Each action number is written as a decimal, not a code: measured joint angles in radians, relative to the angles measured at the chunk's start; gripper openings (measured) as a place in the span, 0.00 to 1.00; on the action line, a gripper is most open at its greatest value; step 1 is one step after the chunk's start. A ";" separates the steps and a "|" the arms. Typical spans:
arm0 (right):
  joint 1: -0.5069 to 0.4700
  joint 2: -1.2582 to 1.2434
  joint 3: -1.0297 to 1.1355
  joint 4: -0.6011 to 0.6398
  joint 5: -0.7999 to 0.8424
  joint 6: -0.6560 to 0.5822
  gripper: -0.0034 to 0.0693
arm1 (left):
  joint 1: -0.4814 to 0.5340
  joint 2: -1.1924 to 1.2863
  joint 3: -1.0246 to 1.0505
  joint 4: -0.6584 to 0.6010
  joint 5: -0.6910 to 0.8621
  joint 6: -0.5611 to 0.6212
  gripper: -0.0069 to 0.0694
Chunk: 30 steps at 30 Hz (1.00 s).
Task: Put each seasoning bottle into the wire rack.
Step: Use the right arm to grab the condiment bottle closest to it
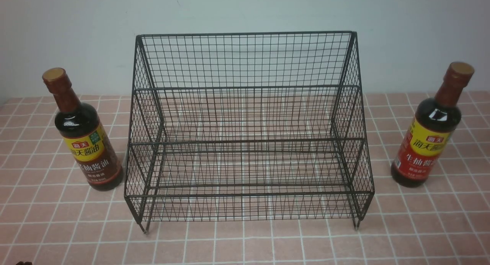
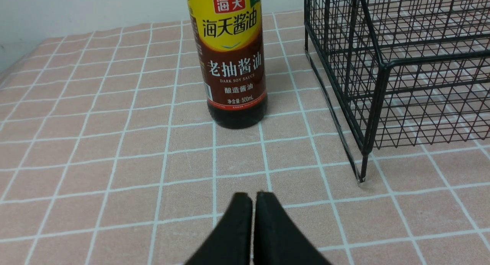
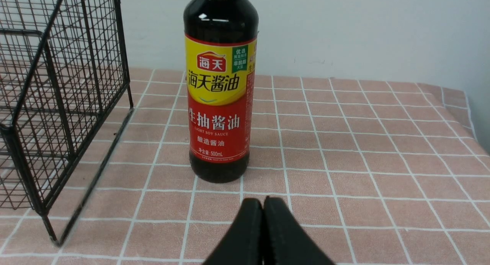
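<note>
Claws pressed together and holding nothing, the left gripper and right gripper each face a bottle across the pink tiled tablecloth. The brown-labelled dark soy sauce bottle stands upright at the left of the front view, just beside the black wire rack. The red-labelled light soy sauce bottle stands at the right, slightly apart from it. Both are tall, narrow and glossy. A nudge from closed tips could topple one, and a low lift could catch its base on the rack's front rail.
</note>
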 joint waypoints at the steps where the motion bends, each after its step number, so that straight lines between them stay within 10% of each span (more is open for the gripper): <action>1: 0.000 0.000 0.000 0.000 0.000 0.000 0.03 | 0.000 0.000 0.000 0.000 0.000 0.000 0.08; 15: 0.000 0.000 0.000 0.004 -0.016 0.007 0.03 | 0.000 0.000 0.000 0.000 0.000 0.000 0.08; 30: 0.000 0.000 0.003 0.269 -0.558 0.211 0.03 | 0.000 0.000 0.000 0.000 0.000 0.000 0.08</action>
